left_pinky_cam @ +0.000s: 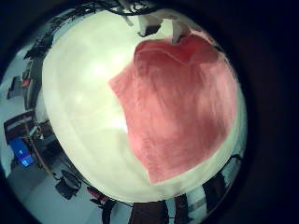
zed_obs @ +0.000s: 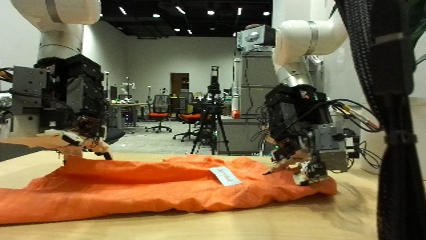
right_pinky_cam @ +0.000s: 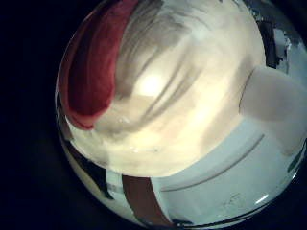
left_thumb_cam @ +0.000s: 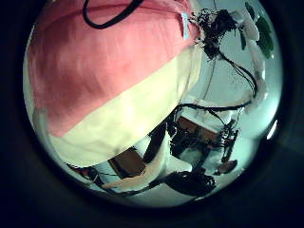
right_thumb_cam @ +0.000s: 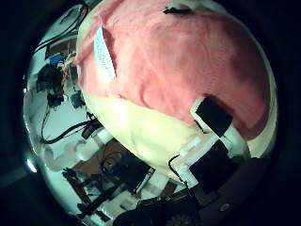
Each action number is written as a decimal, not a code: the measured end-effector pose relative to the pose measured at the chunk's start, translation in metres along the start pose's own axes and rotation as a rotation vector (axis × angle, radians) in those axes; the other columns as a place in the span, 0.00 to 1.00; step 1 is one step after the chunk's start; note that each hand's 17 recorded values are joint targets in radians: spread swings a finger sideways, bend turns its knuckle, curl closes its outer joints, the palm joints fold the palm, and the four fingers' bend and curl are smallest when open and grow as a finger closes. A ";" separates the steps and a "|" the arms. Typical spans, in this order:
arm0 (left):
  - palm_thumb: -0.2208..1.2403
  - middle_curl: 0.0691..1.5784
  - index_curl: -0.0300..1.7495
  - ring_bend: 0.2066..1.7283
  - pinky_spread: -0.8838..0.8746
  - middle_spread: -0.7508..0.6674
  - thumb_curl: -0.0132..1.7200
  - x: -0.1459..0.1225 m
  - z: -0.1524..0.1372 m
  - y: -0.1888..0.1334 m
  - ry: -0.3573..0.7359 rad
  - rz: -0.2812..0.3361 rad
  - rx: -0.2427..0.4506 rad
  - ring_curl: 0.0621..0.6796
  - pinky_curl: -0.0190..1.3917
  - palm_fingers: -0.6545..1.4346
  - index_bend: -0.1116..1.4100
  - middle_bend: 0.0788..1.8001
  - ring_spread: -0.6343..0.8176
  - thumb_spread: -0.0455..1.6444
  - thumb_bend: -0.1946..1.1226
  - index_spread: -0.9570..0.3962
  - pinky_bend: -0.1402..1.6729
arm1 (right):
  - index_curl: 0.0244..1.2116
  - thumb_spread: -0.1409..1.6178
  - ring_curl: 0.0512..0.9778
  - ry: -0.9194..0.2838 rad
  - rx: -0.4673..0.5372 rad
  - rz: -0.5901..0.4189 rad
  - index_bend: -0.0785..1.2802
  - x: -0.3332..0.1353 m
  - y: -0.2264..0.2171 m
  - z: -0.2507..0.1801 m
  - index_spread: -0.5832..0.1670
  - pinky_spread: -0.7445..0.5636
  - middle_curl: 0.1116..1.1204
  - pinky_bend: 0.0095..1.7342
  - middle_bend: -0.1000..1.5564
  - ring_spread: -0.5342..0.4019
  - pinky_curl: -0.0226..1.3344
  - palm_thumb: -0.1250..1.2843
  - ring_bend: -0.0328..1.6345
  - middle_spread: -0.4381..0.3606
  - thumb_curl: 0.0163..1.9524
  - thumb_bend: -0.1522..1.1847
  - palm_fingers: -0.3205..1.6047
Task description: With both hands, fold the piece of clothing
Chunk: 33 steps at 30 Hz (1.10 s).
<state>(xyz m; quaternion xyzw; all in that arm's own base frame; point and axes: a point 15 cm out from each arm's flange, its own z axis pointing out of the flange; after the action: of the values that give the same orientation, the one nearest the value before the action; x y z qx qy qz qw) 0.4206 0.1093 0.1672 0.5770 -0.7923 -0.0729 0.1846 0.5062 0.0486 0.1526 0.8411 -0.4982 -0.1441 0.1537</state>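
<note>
Here the orange-red cloth garment [zed_obs: 160,188] stretches lengthwise between the left hand [zed_obs: 91,140] and right hand [zed_obs: 296,160], each pinching a far-edge end on the pale wooden desk [zed_obs: 266,225].

The clothing [zed_obs: 173,185] was soft, matt orange cloth, creased; the worktop [zed_obs: 266,225] looked like smooth pale wood.

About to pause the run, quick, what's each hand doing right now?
Left hand: fingers pinching the far edge of the orange garment.
Right hand: fingers down on the garment's other end, grip cannot be told.
</note>
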 end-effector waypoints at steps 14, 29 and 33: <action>0.28 0.12 0.19 0.08 0.82 0.69 0.15 -0.010 -0.015 0.018 -0.022 -0.005 0.020 0.31 0.22 0.29 0.18 0.05 0.79 0.70 0.13 0.71 0.18 | 0.33 0.83 0.18 -0.050 -0.117 0.028 0.37 -0.014 0.096 0.054 0.21 0.76 0.25 0.09 0.30 0.58 0.17 0.77 0.13 0.38 0.23 0.11 0.26; 0.28 0.12 0.19 0.08 0.82 0.69 0.15 0.001 -0.036 0.045 -0.061 0.017 0.039 0.30 0.22 0.29 0.18 0.06 0.79 0.70 0.13 0.71 0.18 | 0.32 0.84 0.18 0.004 0.027 0.089 0.34 -0.002 0.153 0.015 0.22 0.77 0.25 0.09 0.30 0.58 0.17 0.77 0.13 0.39 0.23 0.11 0.27; 0.27 0.12 0.19 0.08 0.82 0.69 0.15 0.001 -0.038 0.053 -0.065 0.014 0.039 0.30 0.22 0.29 0.18 0.06 0.79 0.70 0.13 0.71 0.19 | 0.31 0.84 0.19 0.013 0.070 0.098 0.31 -0.007 0.166 -0.010 0.22 0.77 0.24 0.10 0.27 0.58 0.18 0.76 0.14 0.41 0.23 0.11 0.26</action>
<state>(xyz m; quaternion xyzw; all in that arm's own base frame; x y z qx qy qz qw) 0.3871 0.1296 0.2197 0.5722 -0.8032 -0.0748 0.1477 0.3748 -0.0201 0.2292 0.8214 -0.5425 -0.1137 0.1343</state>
